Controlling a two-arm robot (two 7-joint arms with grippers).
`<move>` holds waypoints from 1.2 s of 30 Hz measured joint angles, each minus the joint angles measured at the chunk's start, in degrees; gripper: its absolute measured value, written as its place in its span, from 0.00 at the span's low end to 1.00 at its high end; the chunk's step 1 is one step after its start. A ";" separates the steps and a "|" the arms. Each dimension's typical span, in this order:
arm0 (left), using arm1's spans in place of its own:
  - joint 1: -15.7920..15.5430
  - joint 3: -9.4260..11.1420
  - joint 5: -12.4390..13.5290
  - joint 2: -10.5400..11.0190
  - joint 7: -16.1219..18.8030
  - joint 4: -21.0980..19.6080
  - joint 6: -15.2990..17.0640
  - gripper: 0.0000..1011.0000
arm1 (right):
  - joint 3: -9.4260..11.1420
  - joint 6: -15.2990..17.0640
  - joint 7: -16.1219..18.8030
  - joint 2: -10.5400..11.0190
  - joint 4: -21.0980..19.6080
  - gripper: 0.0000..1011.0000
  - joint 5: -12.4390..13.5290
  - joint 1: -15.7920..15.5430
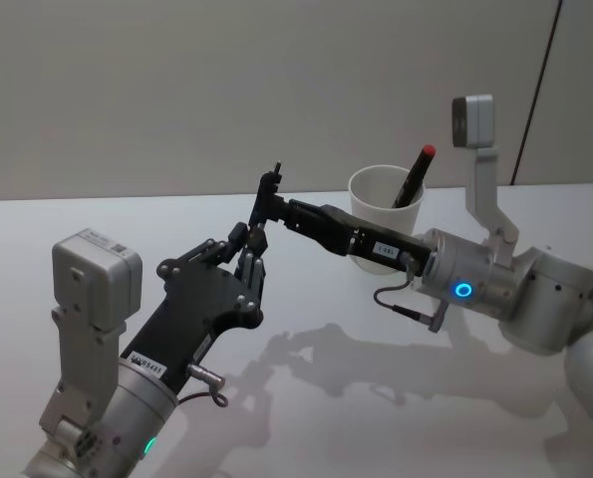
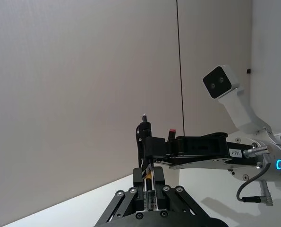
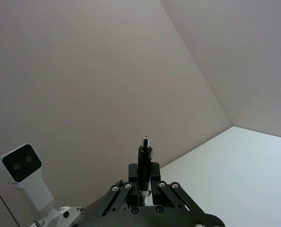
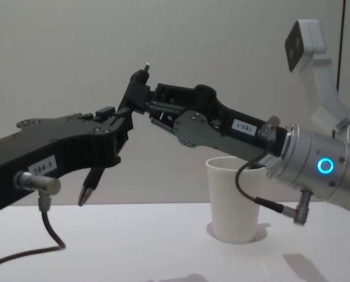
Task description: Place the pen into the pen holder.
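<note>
Both hands (image 4: 119, 126) (image 4: 140, 103) grip one pen (image 4: 113, 153) above white table (image 1: 97, 214).

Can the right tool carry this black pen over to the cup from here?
Probably not yet: the right tool and left tool both grip the black pen. The cup mouth looks open beside the red-capped pen.

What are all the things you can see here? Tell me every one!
Black pen: one, black, up in the air above the table, gripped by both hands, tip pointing down.
Pen with a red end: one, dark with a red top, leaning inside the pen holder.
Pen holder: one, white paper cup, upright on the table at the right.
Table: one, white, under everything.
Left hand: one, black, raised at the middle, closed on the black pen.
Right hand: one, black, reaching in from the right, closed on the same pen higher up.
</note>
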 joint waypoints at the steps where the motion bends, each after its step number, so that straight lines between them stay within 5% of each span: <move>1: 0.00 0.00 0.00 0.00 0.00 0.00 0.00 0.14 | 0.00 0.00 0.00 0.00 0.00 0.13 0.00 0.00; 36: 0.00 0.00 0.00 0.00 0.00 0.00 0.00 0.13 | 0.00 0.00 -0.06 0.00 0.00 0.13 0.00 0.00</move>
